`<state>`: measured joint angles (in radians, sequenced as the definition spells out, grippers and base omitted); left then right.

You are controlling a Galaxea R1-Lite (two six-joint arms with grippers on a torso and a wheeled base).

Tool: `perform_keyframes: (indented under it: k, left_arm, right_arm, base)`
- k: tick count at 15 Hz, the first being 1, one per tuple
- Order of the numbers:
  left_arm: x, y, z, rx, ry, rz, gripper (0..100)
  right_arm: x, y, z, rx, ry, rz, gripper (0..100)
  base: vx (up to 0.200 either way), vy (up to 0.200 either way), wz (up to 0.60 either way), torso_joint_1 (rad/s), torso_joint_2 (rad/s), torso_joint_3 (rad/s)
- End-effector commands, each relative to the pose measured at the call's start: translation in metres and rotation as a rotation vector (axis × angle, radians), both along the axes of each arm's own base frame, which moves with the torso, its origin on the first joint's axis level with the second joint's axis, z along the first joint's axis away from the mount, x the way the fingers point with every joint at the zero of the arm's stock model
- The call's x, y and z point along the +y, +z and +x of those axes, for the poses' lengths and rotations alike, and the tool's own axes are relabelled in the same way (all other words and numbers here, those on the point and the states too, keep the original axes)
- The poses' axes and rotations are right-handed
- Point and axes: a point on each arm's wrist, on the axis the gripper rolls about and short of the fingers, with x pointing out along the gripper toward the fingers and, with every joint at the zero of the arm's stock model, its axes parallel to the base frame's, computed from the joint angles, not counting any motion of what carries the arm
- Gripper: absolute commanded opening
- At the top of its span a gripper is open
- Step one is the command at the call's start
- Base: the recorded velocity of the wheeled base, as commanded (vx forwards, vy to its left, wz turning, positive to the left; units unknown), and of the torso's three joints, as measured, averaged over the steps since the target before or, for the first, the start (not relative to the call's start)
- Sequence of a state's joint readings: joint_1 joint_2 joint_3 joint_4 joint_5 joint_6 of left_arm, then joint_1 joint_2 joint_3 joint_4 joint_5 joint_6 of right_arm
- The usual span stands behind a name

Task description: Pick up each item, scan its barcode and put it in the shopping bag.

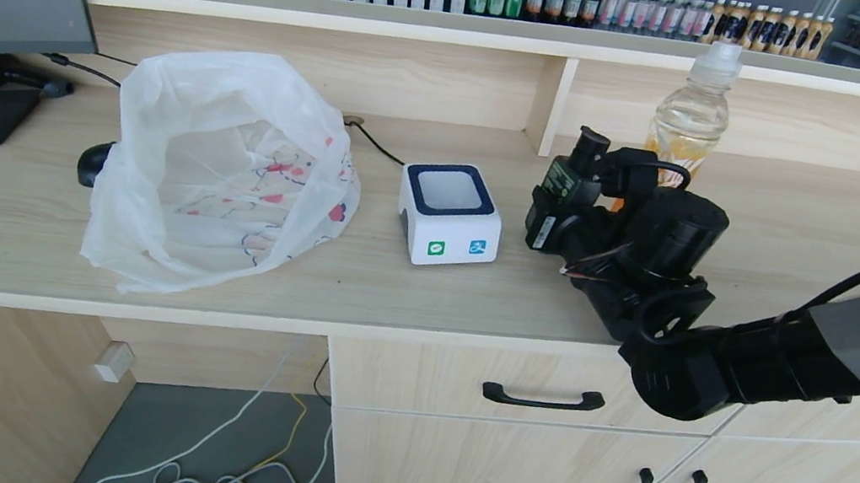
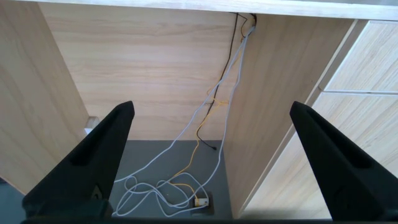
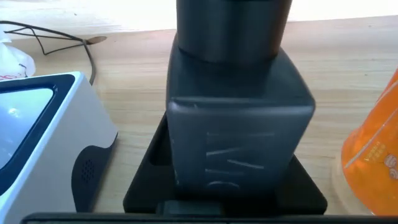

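Clamping a dark bottle (image 1: 561, 183) — the right end effector (image 1: 569, 221) holds it just beside the scanner (image 1: 448, 214).

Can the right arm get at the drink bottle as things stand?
Probably yes: the bottle stands upright on the counter just beyond the right arm, nothing seen between them; the scanner sits aside.

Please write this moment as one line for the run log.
left gripper open, under counter | right gripper over counter, between scanner and bottle | bottle upright | shopping bag open, left of scanner
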<state>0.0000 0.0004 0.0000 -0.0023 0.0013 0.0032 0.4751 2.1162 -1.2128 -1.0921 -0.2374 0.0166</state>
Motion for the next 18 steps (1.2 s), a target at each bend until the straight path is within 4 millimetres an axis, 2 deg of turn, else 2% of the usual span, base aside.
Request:
perform_keyframes:
  k: [1,7,10,15,18]
  left_arm:
    - [0.0,0.0,0.0,-0.001,0.0,0.0,100]
    - [0.0,0.0,0.0,-0.001,0.0,0.0,100]
    - [0.0,0.0,0.0,-0.001,0.0,0.0,100]
    - [0.0,0.0,0.0,-0.001,0.0,0.0,100]
    - [0.0,0.0,0.0,-0.001,0.0,0.0,100]
  right_arm:
    - [0.0,-0.001,0.0,0.001,0.0,0.0,0]
    - [0.0,0.003,-0.001,-0.034,0.006,0.017,0]
    - [0.001,0.012,-0.005,-0.076,0.017,0.038,0]
    - [-0.015,0.032,-0.038,-0.114,0.044,0.057,0]
    - [-0.028,0.047,-0.079,-0.119,0.066,0.066,0]
  base:
    - [0.0,0.0,0.0,0.0,0.0,0.0]
    - [0.0,0.0,0.0,0.0,0.0,0.0]
    - [0.0,0.0,0.0,0.0,0.0,0.0]
    - [0.0,0.0,0.0,0.0,0.0,0.0]
    - [0.0,0.0,0.0,0.0,0.0,0.0]
